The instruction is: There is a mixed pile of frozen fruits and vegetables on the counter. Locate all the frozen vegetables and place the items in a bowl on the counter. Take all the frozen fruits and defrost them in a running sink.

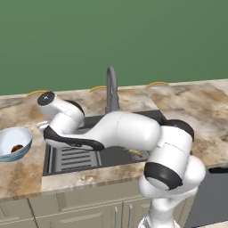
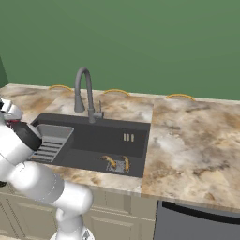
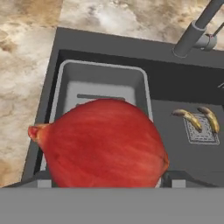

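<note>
The marbled table [image 2: 187, 140] carries a dark sink [image 2: 136, 152], where two bananas [image 2: 117, 162] lie by the drain. A pale-blue bowl [image 1: 6, 138] left of the sink holds a brown lump [image 1: 17, 148]. The hand [image 3: 105, 181] grips a red onion [image 3: 105, 144] above the sink's rack [image 3: 87, 83]

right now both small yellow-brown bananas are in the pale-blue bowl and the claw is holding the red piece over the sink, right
Not quite. The two yellow-brown bananas lie in the dark-grey sink by its drain, as the hand view shows, not in the pale-blue bowl. The claw does hold the red piece over the sink.
</note>
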